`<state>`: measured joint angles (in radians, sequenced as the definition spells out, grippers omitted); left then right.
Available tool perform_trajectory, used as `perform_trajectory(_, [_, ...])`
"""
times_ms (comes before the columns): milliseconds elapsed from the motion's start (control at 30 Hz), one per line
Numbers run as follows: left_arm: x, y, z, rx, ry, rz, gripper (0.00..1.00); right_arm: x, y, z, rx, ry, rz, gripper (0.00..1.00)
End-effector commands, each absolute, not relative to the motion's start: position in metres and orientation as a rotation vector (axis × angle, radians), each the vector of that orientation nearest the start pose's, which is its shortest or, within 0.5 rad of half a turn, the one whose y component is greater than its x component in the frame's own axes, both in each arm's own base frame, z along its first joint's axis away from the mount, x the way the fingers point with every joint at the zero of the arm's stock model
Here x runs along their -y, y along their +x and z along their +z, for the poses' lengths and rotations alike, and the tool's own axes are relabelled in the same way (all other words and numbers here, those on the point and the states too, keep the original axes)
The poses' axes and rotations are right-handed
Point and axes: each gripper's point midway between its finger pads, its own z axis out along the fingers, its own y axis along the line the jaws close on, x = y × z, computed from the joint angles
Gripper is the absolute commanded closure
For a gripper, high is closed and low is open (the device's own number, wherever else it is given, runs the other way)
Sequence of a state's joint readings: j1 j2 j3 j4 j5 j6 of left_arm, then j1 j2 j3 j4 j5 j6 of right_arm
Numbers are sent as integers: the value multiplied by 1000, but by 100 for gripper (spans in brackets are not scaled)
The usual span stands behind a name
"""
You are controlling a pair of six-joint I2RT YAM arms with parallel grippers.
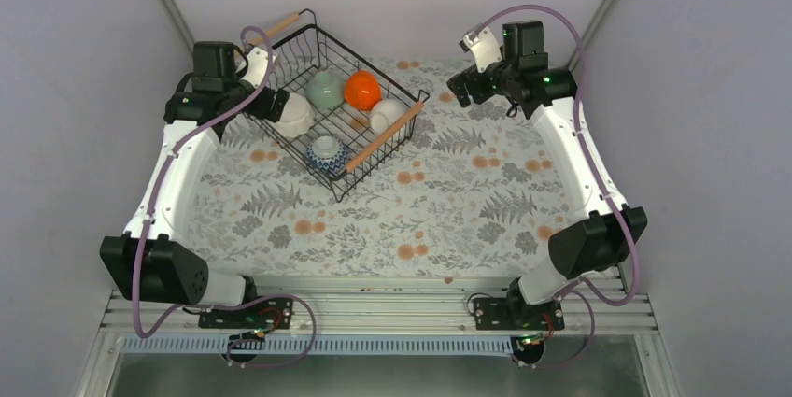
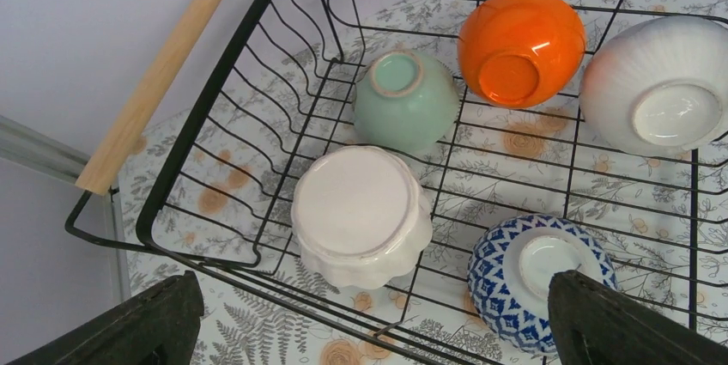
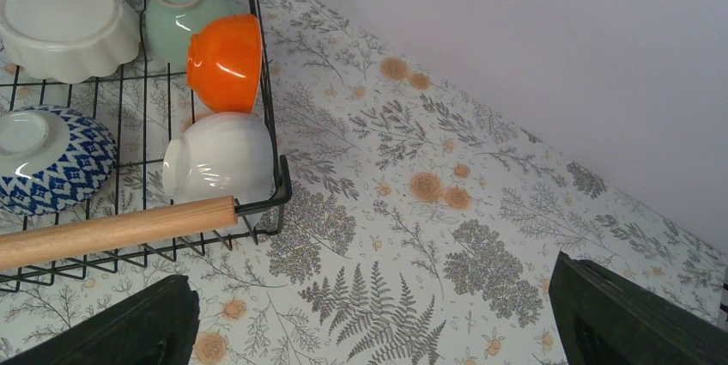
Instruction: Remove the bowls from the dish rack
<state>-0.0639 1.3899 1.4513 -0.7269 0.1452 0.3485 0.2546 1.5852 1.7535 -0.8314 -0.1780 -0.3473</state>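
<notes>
1. Scalloped white bowl [image 2: 360, 215], upside down in dish rack [image 2: 206, 103], lies just ahead of left gripper [image 2: 378, 335], below its wide-open fingers [image 2: 146, 331].
2. Best approach, I judge: descend straight, clear near wire, pinch fluted wall.
3. Right gripper [image 3: 369, 322] gapes empty; plain white bowl [image 3: 223, 159] beyond its left finger.

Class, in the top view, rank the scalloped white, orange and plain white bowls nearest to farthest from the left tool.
1. Scalloped white bowl, beside the left tool.
2. Orange bowl, farther right.
3. Plain white bowl, rightmost.
</notes>
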Motion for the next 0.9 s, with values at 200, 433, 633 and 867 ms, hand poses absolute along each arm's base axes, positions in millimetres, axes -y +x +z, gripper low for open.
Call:
perform_trajectory(200, [49,405,314,-2122,522,15,0,-146,422,332,-2075,-772,150,0])
perform_trajectory(433, [70,416,304,-2160,666,41,0,-143,423,325,-2099,-769,133,0])
perform_trajectory(633, [98,429,268,-2375,868,-19,0,-142,422,322,-2108,-766,126,0])
perform_trajectory(867, [115,439,222,-2534,1043,6,6,-141,421,308,-2152,-782,127,0])
